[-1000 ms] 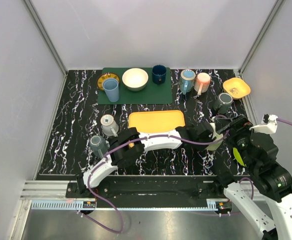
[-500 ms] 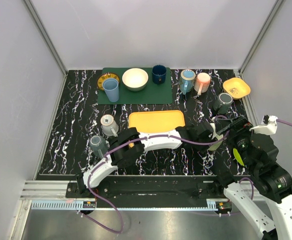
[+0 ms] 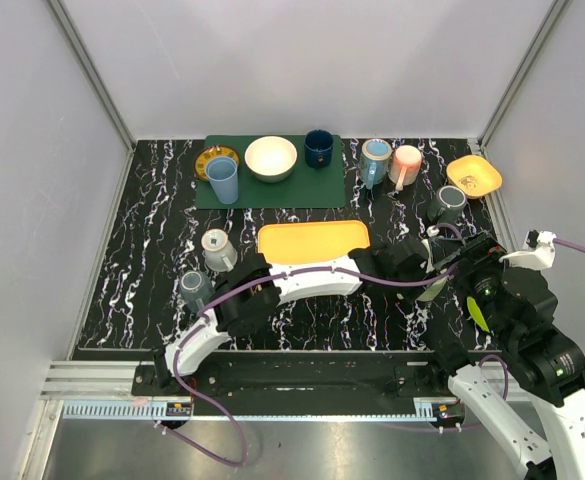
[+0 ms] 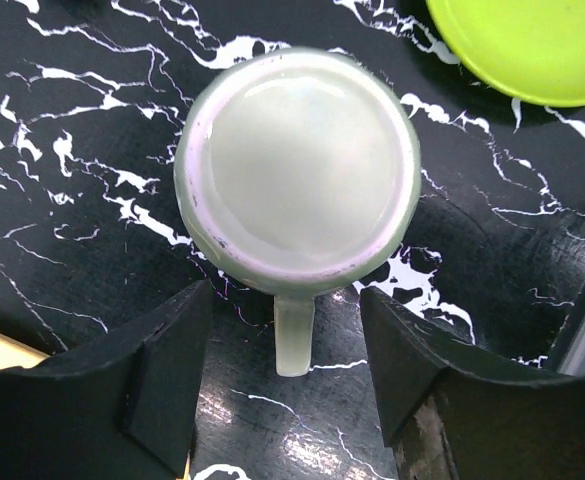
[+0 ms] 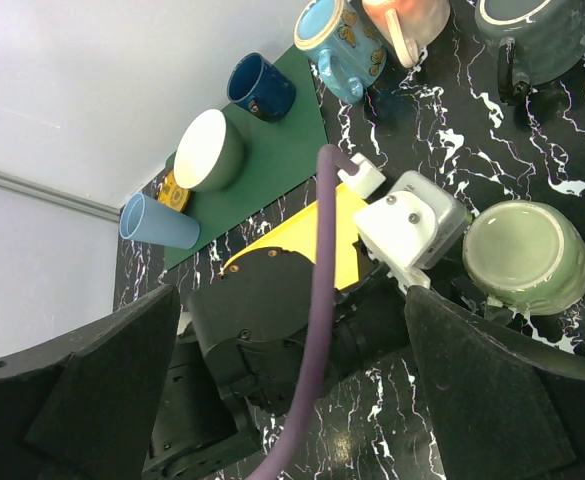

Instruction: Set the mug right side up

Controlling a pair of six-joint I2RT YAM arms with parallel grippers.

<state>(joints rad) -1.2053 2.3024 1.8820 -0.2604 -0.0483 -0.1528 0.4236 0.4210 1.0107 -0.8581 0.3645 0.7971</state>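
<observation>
A pale green mug (image 4: 297, 170) stands upside down on the black marble table, its base facing up and its handle (image 4: 292, 335) pointing toward my left wrist. My left gripper (image 4: 282, 312) is open, with one finger on each side of the handle and neither touching it. In the top view the mug (image 3: 436, 285) is at the right, mostly hidden by my left gripper (image 3: 424, 264). The mug also shows in the right wrist view (image 5: 524, 257). My right gripper (image 5: 292, 295) is open and empty, held above the left arm.
A lime-green plate (image 4: 532, 45) lies just beyond the mug. A yellow tray (image 3: 312, 240) sits mid-table. Grey mugs (image 3: 219, 248) (image 3: 194, 290) stand at the left. A grey mug (image 3: 447, 203), orange bowl (image 3: 474, 175), pink mug (image 3: 406, 163) and blue mug (image 3: 375, 160) stand at the back right.
My left arm has shifted slightly, its gripper edging over the green mug. The right arm has barely moved.
</observation>
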